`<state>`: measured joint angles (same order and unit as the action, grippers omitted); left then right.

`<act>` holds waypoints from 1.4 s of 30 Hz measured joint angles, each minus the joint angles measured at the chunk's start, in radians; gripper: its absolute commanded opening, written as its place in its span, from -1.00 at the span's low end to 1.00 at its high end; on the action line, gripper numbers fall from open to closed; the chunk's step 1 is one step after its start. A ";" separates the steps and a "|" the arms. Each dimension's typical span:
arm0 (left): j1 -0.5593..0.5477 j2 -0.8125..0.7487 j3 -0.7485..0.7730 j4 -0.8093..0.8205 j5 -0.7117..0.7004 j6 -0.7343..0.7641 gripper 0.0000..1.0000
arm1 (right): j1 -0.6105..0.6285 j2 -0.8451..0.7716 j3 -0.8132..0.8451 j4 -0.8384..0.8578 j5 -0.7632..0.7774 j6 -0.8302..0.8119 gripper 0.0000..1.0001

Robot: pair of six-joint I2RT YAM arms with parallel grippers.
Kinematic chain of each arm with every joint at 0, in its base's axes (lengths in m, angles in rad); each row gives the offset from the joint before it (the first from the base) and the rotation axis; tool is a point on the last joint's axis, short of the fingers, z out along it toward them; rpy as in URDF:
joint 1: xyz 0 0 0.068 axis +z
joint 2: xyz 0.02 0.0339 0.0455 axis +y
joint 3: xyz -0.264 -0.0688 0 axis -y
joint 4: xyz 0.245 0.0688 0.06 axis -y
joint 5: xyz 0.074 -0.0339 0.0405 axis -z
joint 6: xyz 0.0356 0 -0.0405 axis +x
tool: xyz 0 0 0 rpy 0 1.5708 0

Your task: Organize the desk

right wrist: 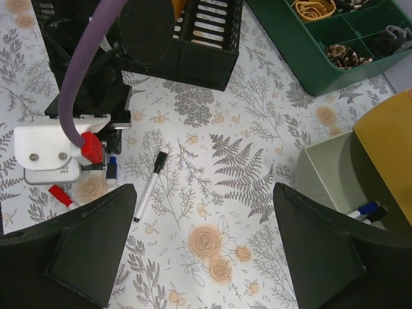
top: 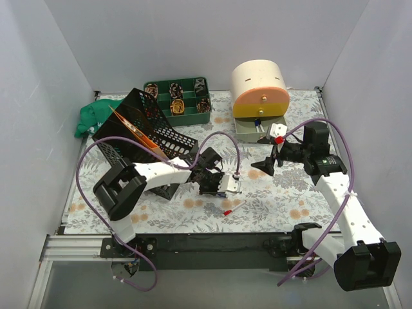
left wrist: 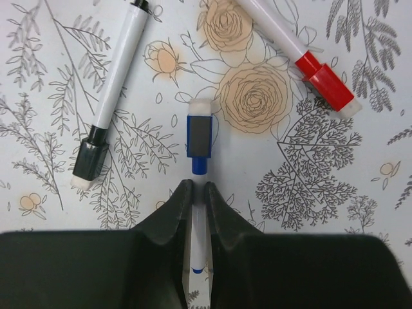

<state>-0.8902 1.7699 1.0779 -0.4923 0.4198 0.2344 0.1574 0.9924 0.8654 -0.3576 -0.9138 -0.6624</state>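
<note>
The desk (top: 293, 193) is a pale floral tabletop. My left gripper (top: 223, 187) is low over its middle, shut on a white marker with a blue cap (left wrist: 199, 136) that lies on the surface; the barrel runs between the fingertips (left wrist: 182, 193). A black-capped marker (left wrist: 114, 87) lies to the left of it and a red-capped marker (left wrist: 302, 56) to the upper right. The red marker also shows in the top view (top: 233, 208). My right gripper (top: 266, 165) is open and empty above bare desk (right wrist: 212, 241), with the black marker (right wrist: 149, 185) to its left.
A black wire-mesh rack (top: 138, 125) stands at the back left, with a green cloth (top: 93, 116) behind it. A green compartment tray (top: 179, 96) sits at the back. A round yellow and pink drawer box (top: 259, 90) has its open drawer (right wrist: 328, 174) holding markers.
</note>
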 measured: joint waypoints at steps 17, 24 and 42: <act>0.040 -0.357 -0.301 0.639 0.041 -0.675 -1.00 | 0.023 0.160 0.000 -0.105 -0.177 -0.047 0.85; 0.043 -0.430 -0.520 1.064 0.014 -1.010 -1.00 | 0.035 0.159 -0.018 -0.104 -0.273 -0.073 0.90; 0.010 -0.268 -0.550 1.565 -0.054 -1.242 -1.00 | 0.057 0.183 -0.050 -0.004 -0.462 0.029 0.89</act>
<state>-0.8806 1.5017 0.5278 1.0729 0.3656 -1.0077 0.2146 1.1759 0.8158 -0.3618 -1.3762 -0.6338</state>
